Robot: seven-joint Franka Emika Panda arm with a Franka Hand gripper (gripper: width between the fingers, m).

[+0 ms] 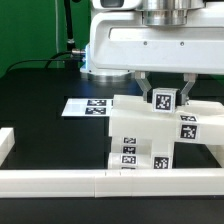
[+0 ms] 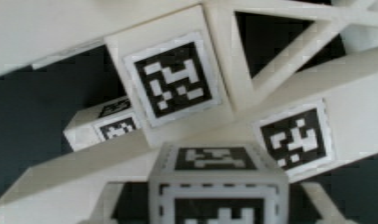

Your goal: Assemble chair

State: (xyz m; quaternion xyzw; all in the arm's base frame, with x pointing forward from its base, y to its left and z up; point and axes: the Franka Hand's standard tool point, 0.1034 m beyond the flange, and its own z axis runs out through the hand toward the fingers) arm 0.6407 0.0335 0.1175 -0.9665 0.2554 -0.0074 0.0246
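Fingers: the two grey fingers (image 1: 149, 90) of the arm's two-finger gripper (image 1: 165, 93) stand on either side of a small white plastic block (image 1: 163, 99) with a black-and-white square tag, clenched on it with no gap showing.
Held part: the small white plastic block sits at the top of the structure. Whether it is already seated or merely touching there, I cannot tell from this angle.
Why gripped so: the fingers come straight down and take the block by its sides. This probably keeps it square to the part beneath, so it can be pressed or lined up from above.
Chair: the chunky white plastic chair (image 1: 140, 128), a blocky body with tags on its faces and a slanted bar running to the exterior view's right, stands on the black table (image 1: 35, 90), directly under the gripper and just behind the rail.
Wrist view: slanted white bars and a flat tagged panel (image 2: 168, 78) fill the picture at a tilt, so the camera looks down onto the frame from close by.
Rail: the long low white border rail (image 1: 60, 181) lies along the near edge. The chair appears to rest against it, likely so it cannot slide.
Marker board: the thin flat white marker board (image 1: 85, 106) lies on the table, toward the exterior view's left of the chair.
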